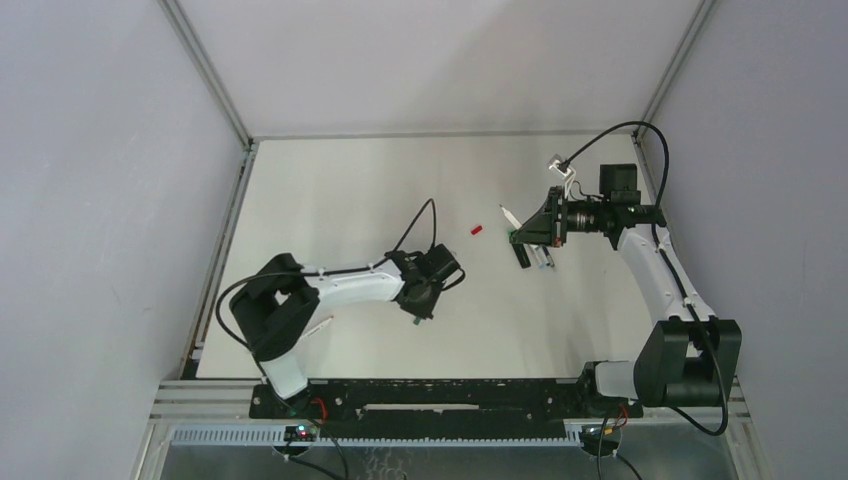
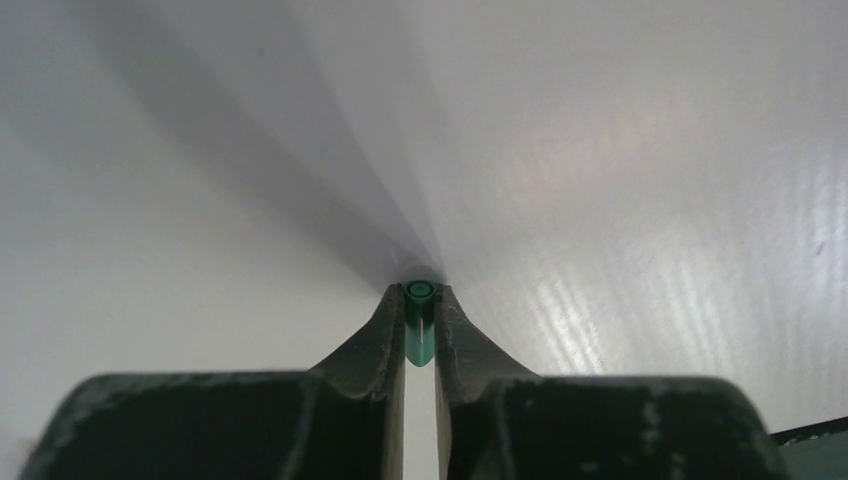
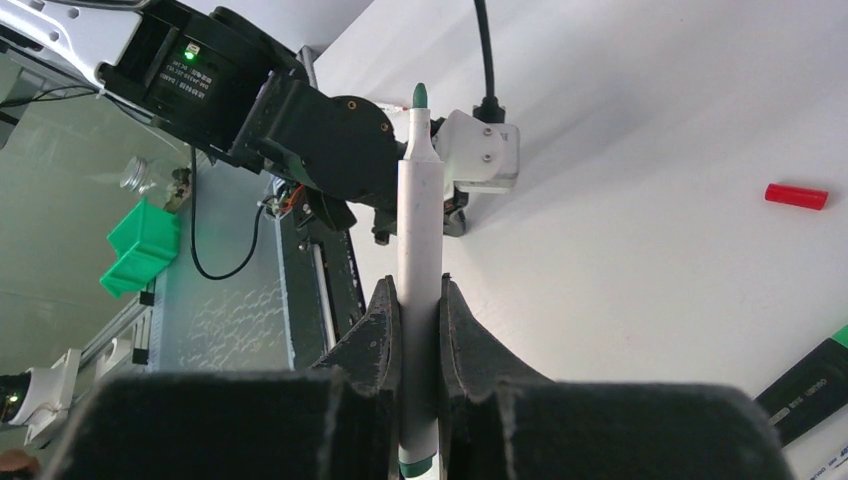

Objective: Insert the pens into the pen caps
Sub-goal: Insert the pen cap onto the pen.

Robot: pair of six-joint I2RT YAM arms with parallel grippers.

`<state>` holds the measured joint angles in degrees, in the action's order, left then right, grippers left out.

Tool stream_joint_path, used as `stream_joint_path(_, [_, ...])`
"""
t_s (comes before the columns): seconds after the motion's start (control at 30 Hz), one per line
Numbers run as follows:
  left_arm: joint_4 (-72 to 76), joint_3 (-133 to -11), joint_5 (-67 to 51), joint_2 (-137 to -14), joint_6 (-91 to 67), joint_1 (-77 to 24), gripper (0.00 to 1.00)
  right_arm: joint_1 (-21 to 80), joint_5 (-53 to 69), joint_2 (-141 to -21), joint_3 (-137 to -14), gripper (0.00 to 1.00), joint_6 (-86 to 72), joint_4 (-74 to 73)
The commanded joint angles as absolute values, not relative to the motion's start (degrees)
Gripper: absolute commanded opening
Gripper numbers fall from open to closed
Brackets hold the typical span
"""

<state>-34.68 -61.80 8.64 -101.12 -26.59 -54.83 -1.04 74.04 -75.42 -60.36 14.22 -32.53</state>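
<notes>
Two parts in hand: green cap [image 2: 419, 322] and white pen [image 3: 418, 240] with a green tip; each is gripped, and the two are well apart
Green cap: clamped between the fingertips of the left pincer [image 2: 419, 296]; its open mouth faces forward, away from the wrist
White pen: clamped at mid-barrel by the right pincer [image 3: 418, 300]; the tip juts far beyond the fingertips; the tail end pokes out behind them
Step in hand: as I judge it, bringing tip to cap mouth; they have not yet met
Doing it well: line the pen's axis up with the cap's bore before closing the gap; approach slowly; push straight along the barrel; a skewed entry could twist the small round cap in its grip
Around the right pincer: red cap [image 3: 797, 196] lies ahead and to its right on the table [image 3: 650, 300]; black marker [image 3: 815, 385] lies near its right side
</notes>
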Motion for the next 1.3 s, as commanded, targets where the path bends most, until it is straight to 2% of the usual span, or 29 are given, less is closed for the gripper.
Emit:
stream_joint_path(0.0, [-33.9,-56.0,11.2,-96.1,-30.6,-54.3,0.00,-1.2,76.4,-72.9,-62.4,0.00,17.4,-33.9])
stream_joint_path(0.4, [-4.2,-41.5,13.1,-72.0,-37.2,-53.2,0.00,3.1,73.5,-67.3,-58.2,0.00,15.1,-26.4])
stream_joint_path(0.77, [34.8,-26.0,13.9,-53.4,-40.6,-52.9,0.00,9.2,70.5,-64.0,-53.5,0.00,8.6,-17.0])
stream_joint_path(0.9, [47.7,-22.9,14.2,-52.3,-43.0,-52.9,0.00,11.1,73.9,-64.0,-50.8,0.00,2.3,-10.3])
stream_joint_path(1.0, [52.4,-23.7,13.6,-53.3,-45.2,-52.9,0.00,13.2,73.8,-63.3,-47.4,0.00,-4.7,-1.3])
stream_joint_path(1.27, [63.2,-25.4,14.8,-60.0,-50.9,-53.0,0.00,18.5,69.4,-62.1,-43.7,0.00,-13.2,9.3])
